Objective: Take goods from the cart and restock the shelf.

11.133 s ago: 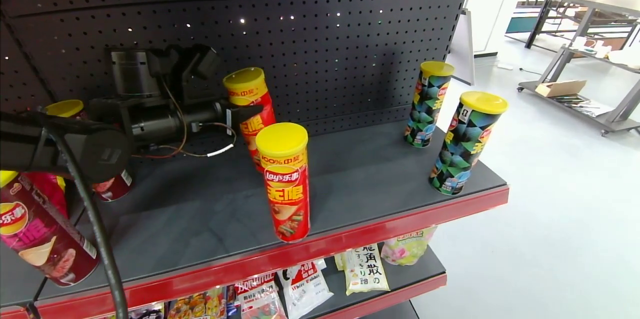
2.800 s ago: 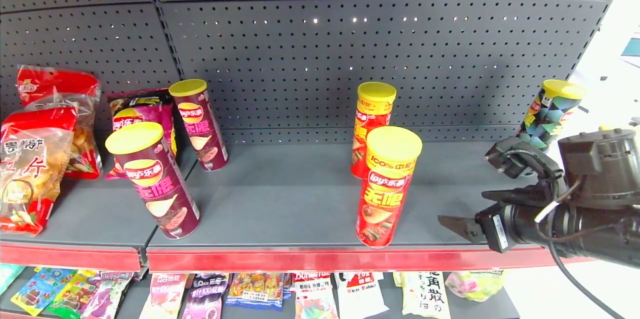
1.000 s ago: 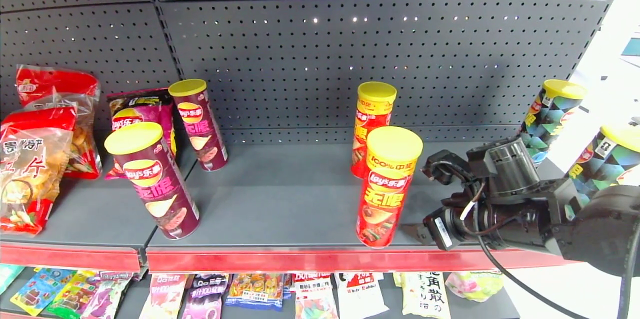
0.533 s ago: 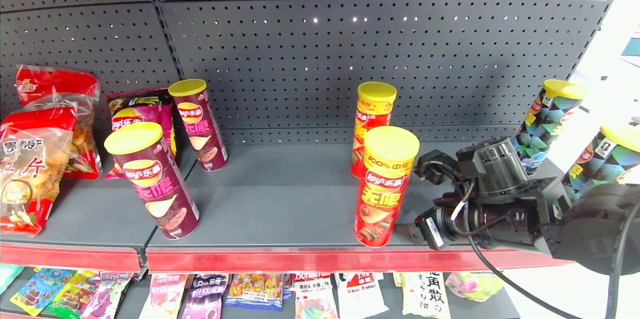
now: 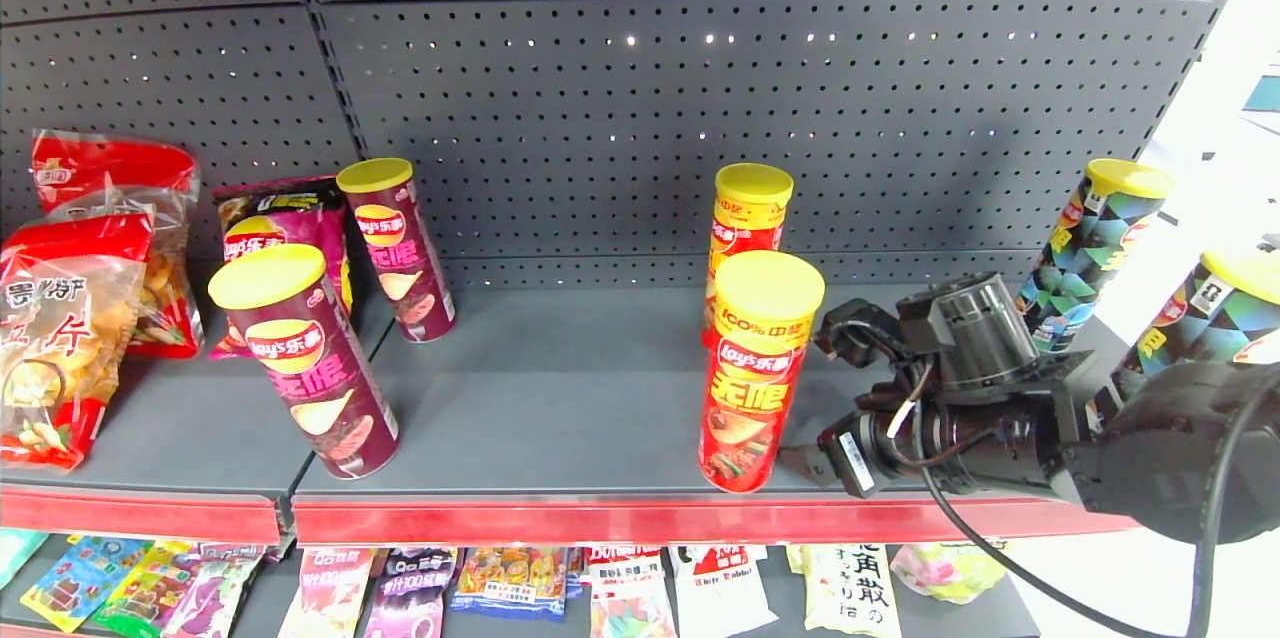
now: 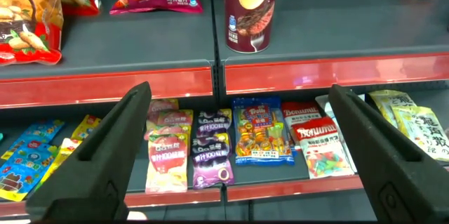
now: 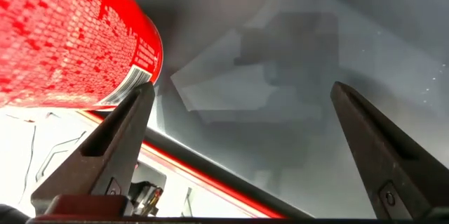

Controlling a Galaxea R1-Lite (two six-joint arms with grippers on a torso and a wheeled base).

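My right gripper (image 7: 238, 90) lies low over the front of the shelf (image 5: 560, 388), jaws spread wide and holding nothing. One fingertip (image 7: 140, 94) sits right at the base of the front red can (image 5: 755, 373); I cannot tell whether it actually touches. That can stands lid up, close to the shelf's red edge strip (image 5: 600, 521). A second red can (image 5: 745, 218) stands just behind it, near the pegboard back (image 5: 700, 118). Two patterned cans (image 5: 1090, 238) stand to the right, past my right arm. Well apart to the left stand the front maroon can (image 5: 300, 363) and the rear maroon can (image 5: 395, 248), with snack bags (image 5: 70, 298) beyond them. My left gripper (image 6: 238, 94) is also wide open and empty, held out in front of the shelving. It faces the snack packets (image 6: 259, 133) on the lower shelf, with the front maroon can on the level above
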